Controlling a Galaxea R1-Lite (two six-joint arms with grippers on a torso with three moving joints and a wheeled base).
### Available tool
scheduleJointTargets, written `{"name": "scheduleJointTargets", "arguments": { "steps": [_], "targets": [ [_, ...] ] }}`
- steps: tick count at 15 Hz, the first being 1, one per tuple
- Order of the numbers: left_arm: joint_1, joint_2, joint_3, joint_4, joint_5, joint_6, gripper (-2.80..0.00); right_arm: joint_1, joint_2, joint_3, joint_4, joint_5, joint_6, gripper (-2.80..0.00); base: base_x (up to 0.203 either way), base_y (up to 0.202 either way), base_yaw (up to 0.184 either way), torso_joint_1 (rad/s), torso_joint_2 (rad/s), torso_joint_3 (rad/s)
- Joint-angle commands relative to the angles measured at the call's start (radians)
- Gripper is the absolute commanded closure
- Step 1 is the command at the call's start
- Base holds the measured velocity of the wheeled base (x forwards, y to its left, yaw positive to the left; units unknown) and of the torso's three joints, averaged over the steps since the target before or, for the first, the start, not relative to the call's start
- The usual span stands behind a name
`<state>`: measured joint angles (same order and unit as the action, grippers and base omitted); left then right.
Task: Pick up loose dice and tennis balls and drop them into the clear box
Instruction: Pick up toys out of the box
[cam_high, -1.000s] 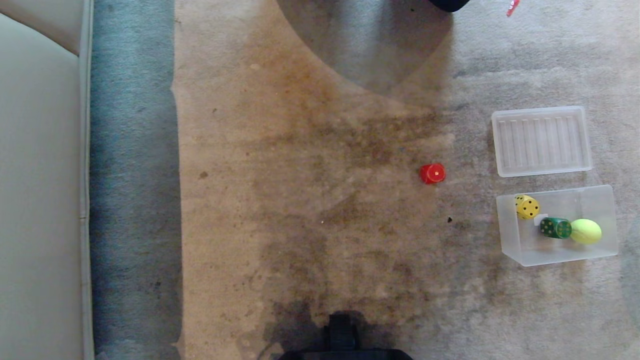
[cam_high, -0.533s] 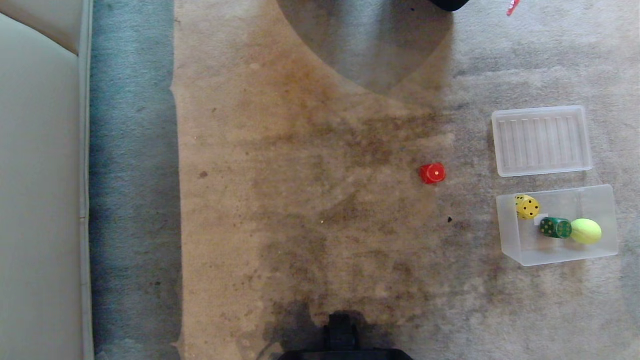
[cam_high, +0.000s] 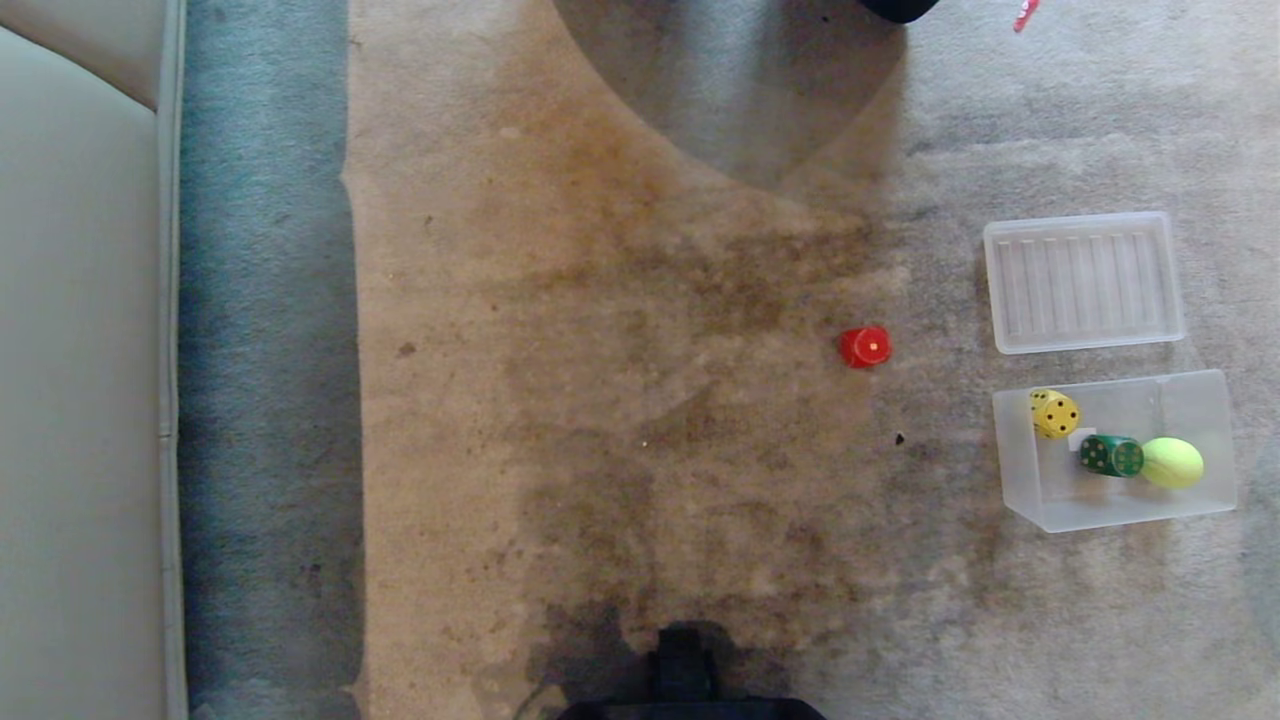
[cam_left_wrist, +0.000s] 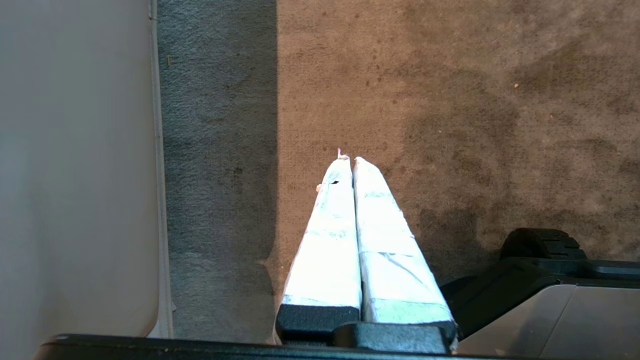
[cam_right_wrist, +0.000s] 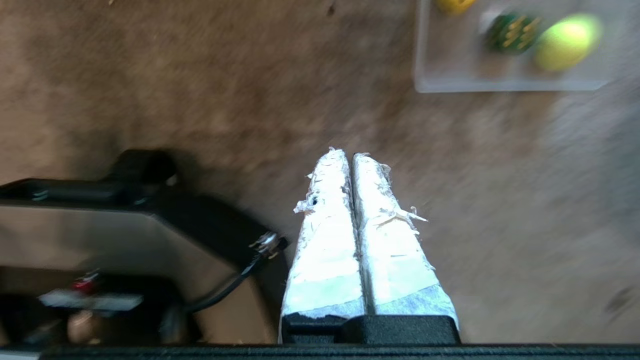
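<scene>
On the head view I see one red die (cam_high: 864, 347) loose on the carpet (cam_high: 620, 400) right of centre. The clear box (cam_high: 1040, 490) at lower right already holds a yellow die (cam_high: 1055, 413), a green die (cam_high: 1111, 456) and a tennis ball (cam_high: 1172, 463); its lid (cam_high: 1084, 282) lies just above. Neither arm shows here. On the left wrist view, my left gripper (cam_left_wrist: 348, 159) is pressed shut, empty, over bare carpet. On the right wrist view, my right gripper (cam_right_wrist: 345, 154) is closed and empty too, the box at upper right. I judge only the red die remains.
</scene>
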<state>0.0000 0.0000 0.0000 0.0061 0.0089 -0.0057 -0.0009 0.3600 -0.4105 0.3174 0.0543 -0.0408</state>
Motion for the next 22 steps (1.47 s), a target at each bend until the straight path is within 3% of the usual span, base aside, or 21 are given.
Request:
{"name": "scheduleJointTargets", "arguments": {
  "steps": [1, 4, 8, 11, 15, 19, 20, 22],
  "targets": [
    [0.0, 0.0, 0.0, 0.0, 0.0, 0.0, 0.0, 0.002, 0.213, -0.047, -0.007, 0.019, 0.033, 0.0, 0.0, 0.0, 0.0, 0.0, 0.0, 0.0],
    [0.0, 0.0, 0.0, 0.0, 0.0, 0.0, 0.0, 0.005, 0.442, -0.1, -0.1, 0.064, 0.094, 0.0, 0.0, 0.0, 0.0, 0.0, 0.0, 0.0],
    [0.0, 0.0, 0.0, 0.0, 0.0, 0.0, 0.0, 0.008, 0.908, -0.176, -0.368, 0.089, 0.123, 0.0, 0.0, 0.0, 0.0, 0.0, 0.0, 0.0],
    [0.0, 0.0, 0.0, 0.0, 0.0, 0.0, 0.0, 0.029, 1.178, -0.34, -0.468, 0.1, 0.14, 0.0, 0.0, 0.0, 0.0, 0.0, 0.0, 0.0],
    [0.0, 0.0, 0.0, 0.0, 0.0, 0.0, 0.0, 0.049, 1.378, -0.507, -0.519, 0.116, 0.151, 0.0, 0.0, 0.0, 0.0, 0.0, 0.0, 0.0],
    [0.0, 0.0, 0.0, 0.0, 0.0, 0.0, 0.0, 0.076, 1.477, -0.554, -0.572, 0.117, 0.124, 0.0, 0.0, 0.0, 0.0, 0.0, 0.0, 0.0],
    [0.0, 0.0, 0.0, 0.0, 0.0, 0.0, 0.0, 0.081, 1.513, -0.564, -0.576, 0.117, 0.083, -2.8, 0.0, 0.0, 0.0, 0.0, 0.0, 0.0],
    [0.0, 0.0, 0.0, 0.0, 0.0, 0.0, 0.0, 0.083, 1.539, -0.576, -0.599, 0.117, 0.035, -2.8, 0.0, 0.0, 0.0, 0.0, 0.0, 0.0]
  ]
}}
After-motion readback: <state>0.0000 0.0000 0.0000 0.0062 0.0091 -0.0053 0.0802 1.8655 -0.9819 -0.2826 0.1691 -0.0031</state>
